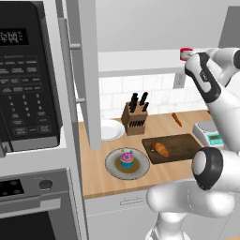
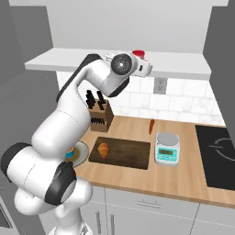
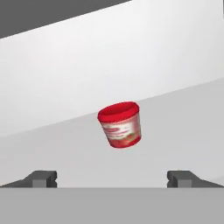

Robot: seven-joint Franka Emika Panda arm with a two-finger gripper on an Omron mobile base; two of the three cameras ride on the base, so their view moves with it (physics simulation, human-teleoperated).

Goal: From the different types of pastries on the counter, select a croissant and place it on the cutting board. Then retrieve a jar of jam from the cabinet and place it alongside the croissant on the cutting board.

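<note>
Hand view — pincer (image 3: 112, 178) wide open, empty, facing jar of jam (image 3: 120, 124) on cabinet (image 3: 175, 131) shelf.

The light was even and soft, flat like a render, with faint shadows on the tabletop (image 1: 168, 124). No glare showed; edges looked slightly blurred and coarse in all views.
</note>
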